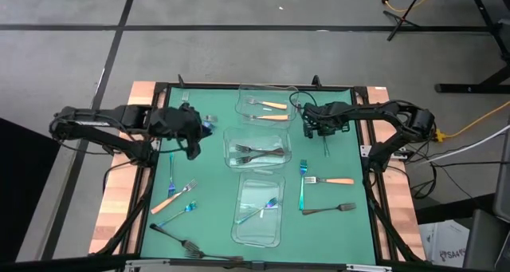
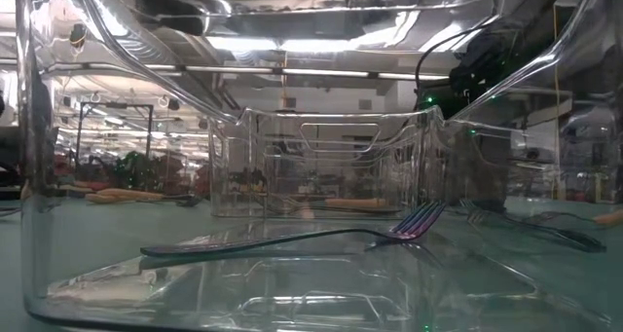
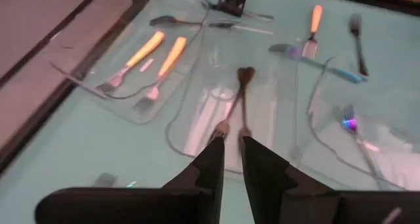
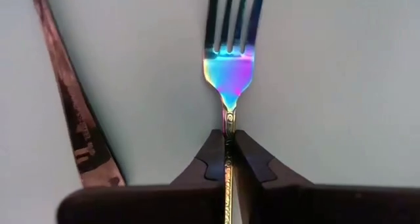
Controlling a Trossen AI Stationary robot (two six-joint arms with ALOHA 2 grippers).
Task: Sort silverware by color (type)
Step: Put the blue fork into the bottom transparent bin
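The right gripper (image 4: 228,159) has its fingers clamped on an iridescent fork's (image 4: 229,66) thin neck, ready to lift it off the green tabletop (image 1: 211,184) for sorting, while the left gripper (image 3: 229,155) moves with fingers slightly apart, holding nothing.

1. My tabletop (image 1: 211,156) was a green mat.
2. Three clear containers (image 1: 256,148) stood on it in a middle row.
3. Loose forks lay left (image 1: 175,196) and right (image 1: 328,180) of them, orange-handled, dark and iridescent.

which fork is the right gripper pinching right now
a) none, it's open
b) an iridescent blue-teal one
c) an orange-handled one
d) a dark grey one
b: in the right wrist view the right gripper is shut on the thin neck of the iridescent fork, its rainbow-blue head sticking out past the fingertips.
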